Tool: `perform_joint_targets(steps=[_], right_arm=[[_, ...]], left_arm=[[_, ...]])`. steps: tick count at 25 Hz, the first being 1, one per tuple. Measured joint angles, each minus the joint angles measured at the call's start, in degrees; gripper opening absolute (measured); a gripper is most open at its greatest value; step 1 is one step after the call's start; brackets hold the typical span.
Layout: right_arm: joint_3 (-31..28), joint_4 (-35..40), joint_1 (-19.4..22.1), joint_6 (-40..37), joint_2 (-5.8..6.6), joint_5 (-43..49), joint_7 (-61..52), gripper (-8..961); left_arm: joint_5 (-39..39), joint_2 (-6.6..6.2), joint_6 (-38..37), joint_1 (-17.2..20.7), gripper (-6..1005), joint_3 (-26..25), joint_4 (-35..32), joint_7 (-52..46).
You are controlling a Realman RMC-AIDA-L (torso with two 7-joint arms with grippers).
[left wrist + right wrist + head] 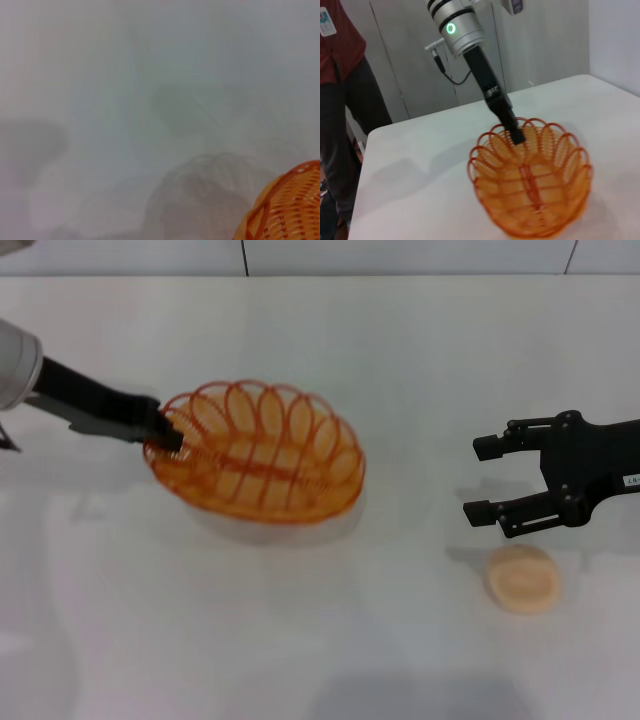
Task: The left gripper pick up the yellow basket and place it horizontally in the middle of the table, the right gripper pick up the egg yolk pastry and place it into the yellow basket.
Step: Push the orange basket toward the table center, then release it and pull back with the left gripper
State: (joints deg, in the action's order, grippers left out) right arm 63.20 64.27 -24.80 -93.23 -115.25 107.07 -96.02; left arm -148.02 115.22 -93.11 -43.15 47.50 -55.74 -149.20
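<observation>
Two tools over the worktop (420,360). Left tool (172,434) pinches the yellow basket's (258,453) rim, basket left of worktop centre. Right tool (482,480), fingers spread, hovers beside the egg yolk pastry (521,579) toward the right edge; its white label unreadable.

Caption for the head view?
Left gripper grips the tilted basket by its rim; open right gripper hovers beside pastry.

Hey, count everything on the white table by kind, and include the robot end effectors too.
Yellow basket: 1
Egg yolk pastry: 1
End effectors: 2, the left end effector on the basket's rim and the right end effector open above the table
Total: 4
</observation>
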Motion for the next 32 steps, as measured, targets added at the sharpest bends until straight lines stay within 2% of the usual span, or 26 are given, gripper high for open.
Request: perform_joint_targets(steps=[6, 10, 23, 32], right_arm=[[0.0, 0.1, 0.0, -0.2, 0.05, 0.0, 0.0, 826], [0.0, 0.1, 0.0, -0.2, 0.10, -0.1, 0.0, 826], [0.0, 0.3, -0.5, -0.7, 0.15, -0.2, 0.0, 826], [0.0, 0.4, -0.6, -0.8, 0.21, -0.8, 0.3, 826]], left_arm=[[5.5, 0.15, 3.6, 0.4, 88, -0.1, 1.0, -4.8], [6.6, 0.26, 5.8, -0.2, 89, 0.0, 4.5, -6.0], [5.5, 0.79, 9.4, -2.8, 89, 0.5, 11.2, -6.2], [0.2, 0.88, 10.6, -5.2, 90, 0.6, 13.8, -8.2]])
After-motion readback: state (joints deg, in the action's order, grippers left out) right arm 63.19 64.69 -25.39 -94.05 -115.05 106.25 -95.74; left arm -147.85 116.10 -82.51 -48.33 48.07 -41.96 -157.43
